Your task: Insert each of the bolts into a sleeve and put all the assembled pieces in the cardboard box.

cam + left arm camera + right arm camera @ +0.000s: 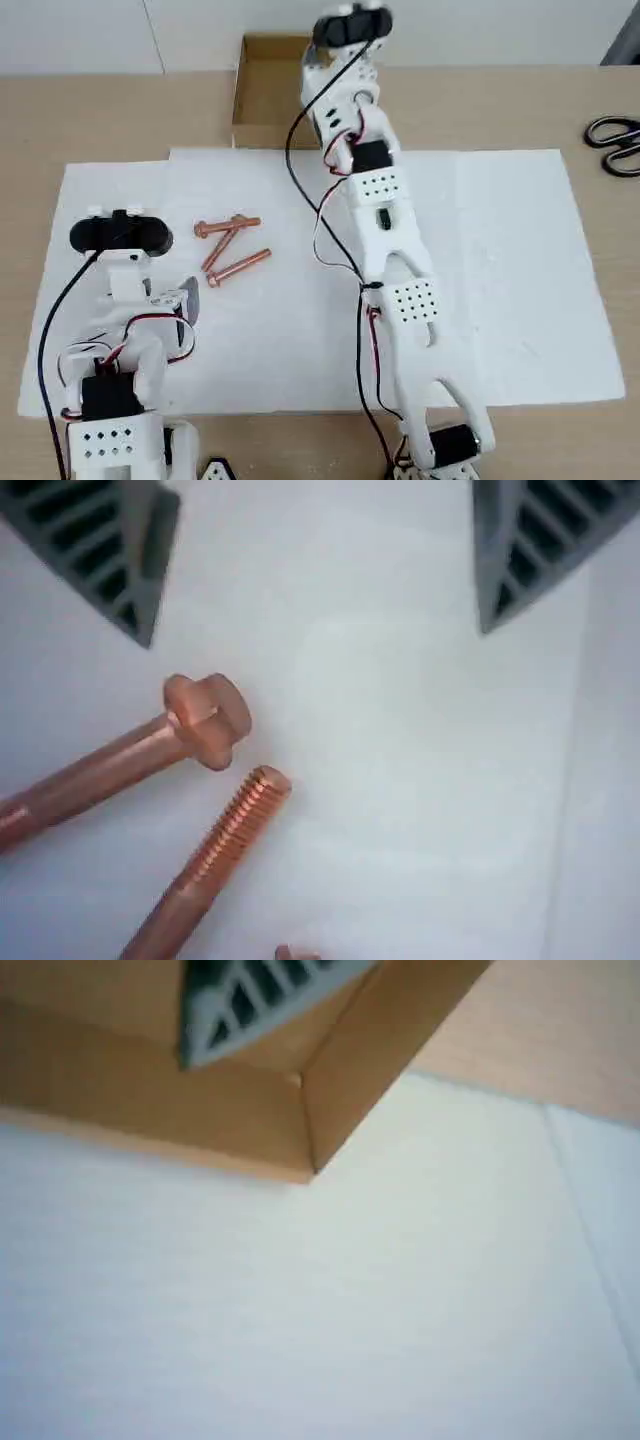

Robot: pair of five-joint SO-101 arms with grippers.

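Three copper bolts [228,248] lie close together on the white sheet [500,260], left of centre. My left gripper [182,300] is just to the near left of them, open and holding nothing. In the left wrist view its grey fingertips [125,565] stand wide apart above a bolt head [208,720] and the threaded end of a second bolt [245,810]; my left gripper [325,570] touches neither. The cardboard box [268,95] stands at the back edge of the sheet. My right gripper [330,62] is stretched out over the box's right side. The box corner [300,1110] is close under it.
Scissors [614,140] lie on the wooden table at the far right. The white sheet covers most of the table, with bare room to the right of the long right arm [400,290]. The left arm's base [110,430] sits at the near left.
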